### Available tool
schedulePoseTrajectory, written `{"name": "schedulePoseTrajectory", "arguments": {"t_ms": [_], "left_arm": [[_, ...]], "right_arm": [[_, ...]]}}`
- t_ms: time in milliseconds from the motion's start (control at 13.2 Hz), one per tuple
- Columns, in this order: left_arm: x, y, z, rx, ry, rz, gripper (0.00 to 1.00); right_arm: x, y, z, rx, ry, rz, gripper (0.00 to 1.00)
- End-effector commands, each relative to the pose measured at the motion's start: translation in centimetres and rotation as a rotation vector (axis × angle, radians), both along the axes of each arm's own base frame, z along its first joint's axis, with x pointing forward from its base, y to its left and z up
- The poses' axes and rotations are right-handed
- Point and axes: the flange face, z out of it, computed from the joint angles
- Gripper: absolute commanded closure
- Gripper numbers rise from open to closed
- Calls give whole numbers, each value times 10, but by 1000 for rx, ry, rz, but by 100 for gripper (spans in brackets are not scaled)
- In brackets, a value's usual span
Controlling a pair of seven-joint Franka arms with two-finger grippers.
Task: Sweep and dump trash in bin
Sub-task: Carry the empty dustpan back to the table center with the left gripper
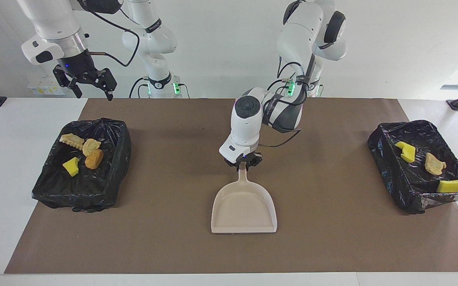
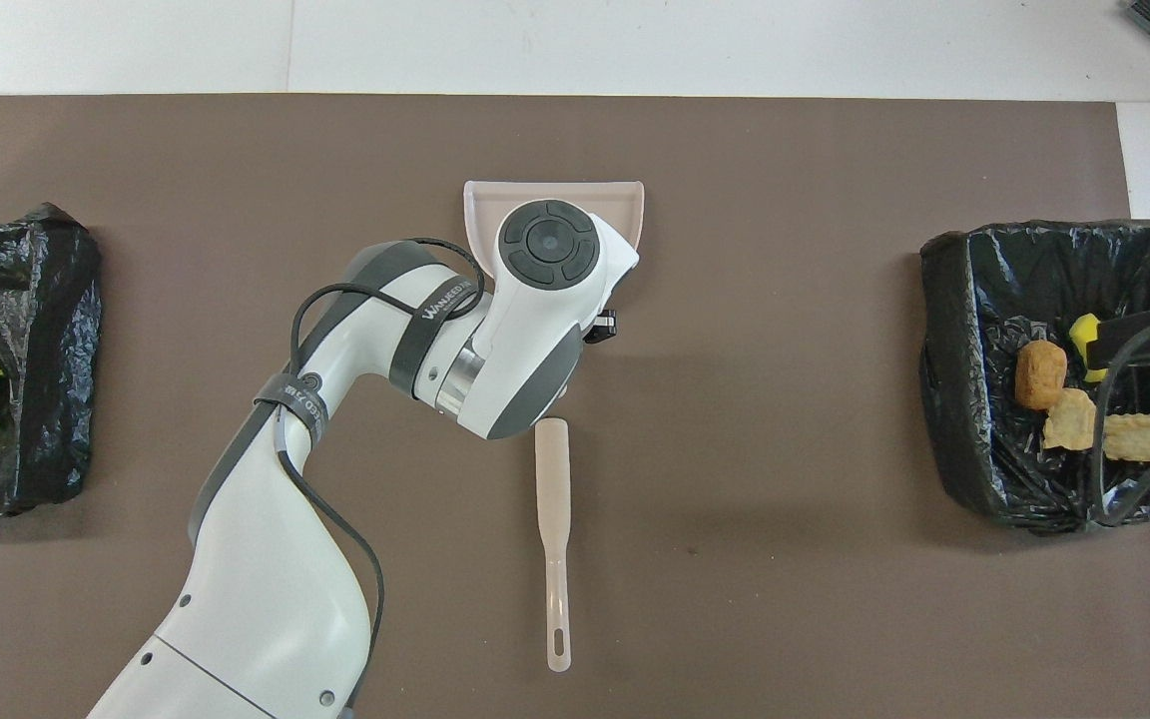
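The beige dustpan (image 1: 244, 208) lies flat at the middle of the brown mat, its mouth pointing away from the robots. My left gripper (image 1: 243, 163) is at the tip of the dustpan's handle; in the overhead view the wrist hides it and only the pan's edge (image 2: 630, 210) shows. The trash lies in two bins lined with black bags. One bin (image 1: 117, 151), at the right arm's end, holds several lumps, among them a yellow chunk (image 1: 71, 166). The other bin (image 1: 384, 159) holds three, one a tan piece (image 1: 435, 163). My right gripper (image 1: 90, 85) hangs open, high above its bin.
A beige hand brush (image 2: 553, 519) lies on the mat, nearer to the robots than the dustpan; in the facing view the left arm hides it. The mat (image 1: 165, 238) between dustpan and bins is bare. The right arm's cables (image 2: 1124, 429) hang over its bin.
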Motion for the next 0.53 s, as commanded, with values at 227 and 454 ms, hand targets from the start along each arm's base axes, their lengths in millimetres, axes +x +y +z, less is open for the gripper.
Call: {"name": "schedulePoseTrajectory", "arguments": {"t_ms": [227,454], "left_arm": [[36,97,73,0,-25,64,0],[57,169,104,7,-14,-7,0]], "right_arm": [[-3,10,0,22,1,32,0],[-3,10,0,22,1,32,0]]}}
